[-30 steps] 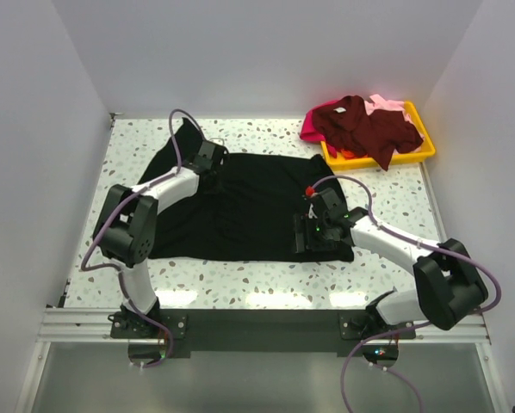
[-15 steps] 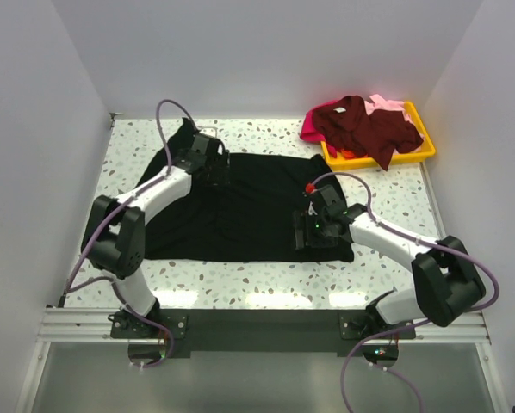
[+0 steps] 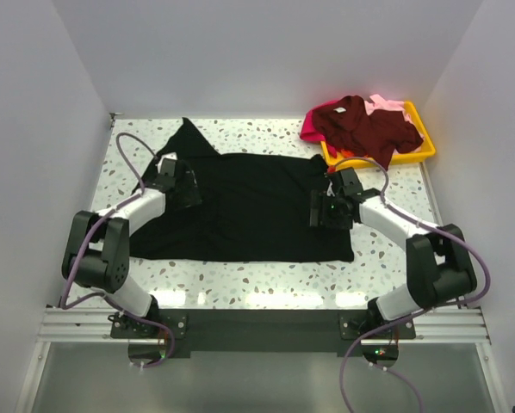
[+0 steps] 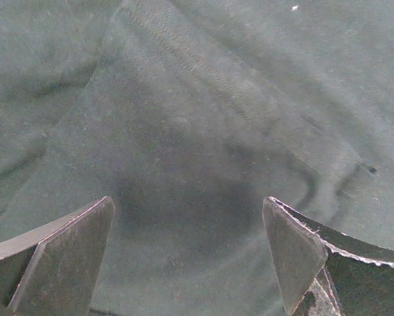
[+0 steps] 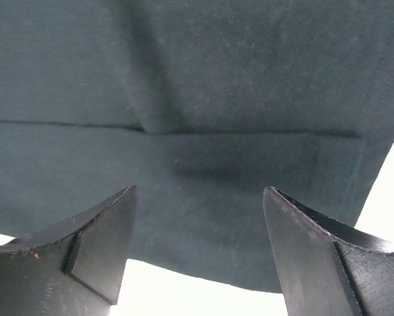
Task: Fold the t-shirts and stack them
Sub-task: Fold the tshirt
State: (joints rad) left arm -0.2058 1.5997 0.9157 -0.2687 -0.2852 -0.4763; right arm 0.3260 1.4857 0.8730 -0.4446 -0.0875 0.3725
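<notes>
Both the left gripper [image 3: 187, 188] and right gripper [image 3: 320, 209] are held apart and empty over the black shirt [image 3: 249, 211] spread on the table [image 3: 240, 274]. Opposite edges should be pinched evenly so the fold is kept square.

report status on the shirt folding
Left fingers open, right fingers open, both empty. Black t-shirt spread on table. Other t-shirts heaped in yellow tray, nothing blocking.

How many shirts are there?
4. Black shirt spread on the table; maroon shirt, magenta shirt and pink shirt piled on the tray. More may hide underneath.
</notes>
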